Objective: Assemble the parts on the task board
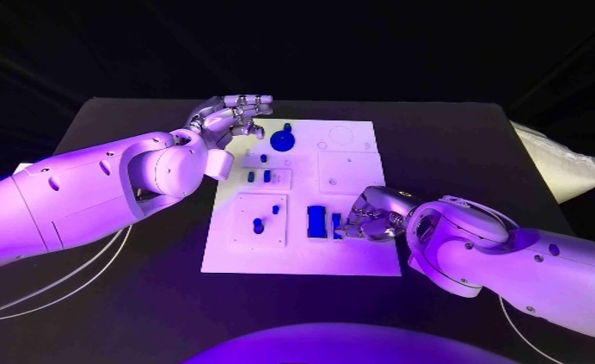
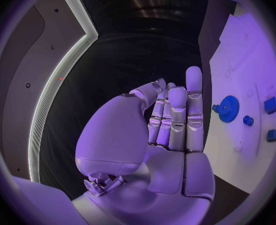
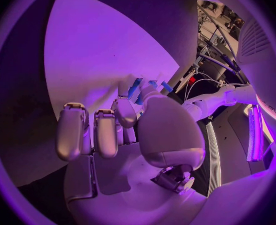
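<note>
The white task board [image 1: 353, 248] lies in the middle of the table. A round blue gear [image 1: 283, 140] [image 2: 228, 108] sits near its far left corner. My left hand [image 1: 236, 114] [image 2: 169, 130] hovers just left of the gear, fingers stretched out and holding nothing. A wide blue block [image 1: 317, 222] and a narrow blue block [image 1: 336, 225] [image 3: 137, 87] lie near the board's front right. My right hand [image 1: 372, 216] [image 3: 122, 130] has its fingers curled against the narrow block; the thumb hides whether it is gripped. Small blue pegs [image 1: 258, 176] stand mid-board and another peg [image 1: 258, 225] stands front left.
Empty recesses [image 1: 341, 136] mark the board's far right part. Bare black table [image 1: 459, 149] surrounds the board, with a pale object [image 1: 558, 166] at its right edge. Cables [image 1: 62, 282] hang off the table's left front.
</note>
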Controlling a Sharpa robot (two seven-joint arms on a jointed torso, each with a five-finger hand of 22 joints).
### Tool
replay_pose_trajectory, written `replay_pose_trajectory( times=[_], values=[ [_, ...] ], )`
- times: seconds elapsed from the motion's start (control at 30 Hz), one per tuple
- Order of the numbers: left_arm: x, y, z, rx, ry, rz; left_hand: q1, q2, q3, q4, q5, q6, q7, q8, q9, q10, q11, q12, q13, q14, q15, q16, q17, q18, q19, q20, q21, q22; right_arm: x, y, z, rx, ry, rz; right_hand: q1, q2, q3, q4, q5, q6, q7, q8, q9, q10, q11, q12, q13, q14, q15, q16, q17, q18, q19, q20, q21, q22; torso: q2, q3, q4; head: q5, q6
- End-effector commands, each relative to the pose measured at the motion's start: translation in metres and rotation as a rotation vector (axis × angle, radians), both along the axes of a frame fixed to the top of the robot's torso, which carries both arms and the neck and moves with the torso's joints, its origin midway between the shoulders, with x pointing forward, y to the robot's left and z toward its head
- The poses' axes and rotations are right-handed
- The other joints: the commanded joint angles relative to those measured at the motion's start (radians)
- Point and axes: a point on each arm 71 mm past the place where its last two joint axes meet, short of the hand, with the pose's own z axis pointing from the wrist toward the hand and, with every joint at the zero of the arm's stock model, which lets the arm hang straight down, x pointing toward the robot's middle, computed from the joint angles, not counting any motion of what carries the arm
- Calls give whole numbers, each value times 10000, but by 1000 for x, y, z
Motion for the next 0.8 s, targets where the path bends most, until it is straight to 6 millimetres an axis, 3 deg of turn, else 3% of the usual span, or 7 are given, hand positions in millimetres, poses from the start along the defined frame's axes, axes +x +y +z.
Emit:
replay_pose_trajectory(
  times=[0.03,0.37,0.6,0.8],
  values=[
    [0,-2,1,-72,-58,-215,32,56,-14,-32,21,-80,17,60,-9,-69,-6,25,-10,-66,7,-69,-16,116,-65,-19,-53,-17,2,-3,-5,-365,152,-79,38,-130,-52,-8,31,-30,71,-59,-32,43,4,1,10,735,-36,41,696,-74,70,4,10,8,-5,-8,-3,8,-10],
    [0,-3,1,-73,-47,-228,61,61,1,-58,26,-83,13,68,-11,-73,-10,38,-15,-74,3,-68,-27,119,-68,-21,-56,-16,1,-1,-5,-340,271,17,505,-138,-294,-310,-492,-71,86,-87,-24,-8,16,-103,-9,724,-29,6,654,-62,38,8,-30,-49,0,5,-18,5,16],
    [0,-2,0,-69,-47,-220,61,61,1,-58,26,-83,13,68,-11,-73,-10,38,-15,-74,3,-68,-27,119,-68,-21,-56,-16,0,-4,1,393,-74,-237,558,-142,-391,-350,-403,-143,121,-131,-37,-103,42,-302,-135,697,-12,-84,527,-28,-31,13,-134,-235,-10,4,-9,0,34],
    [1,-1,0,-61,-53,-183,60,57,1,-68,23,-87,17,74,-14,-79,-6,48,-20,-80,3,-64,-34,119,-70,-21,-58,-14,9,-15,16,2453,90,-792,732,-121,-598,-434,-154,-624,322,-408,-140,-587,205,-1192,-729,580,111,-460,30,86,-297,100,-536,-904,-66,0,-37,3,136]
  ],
)
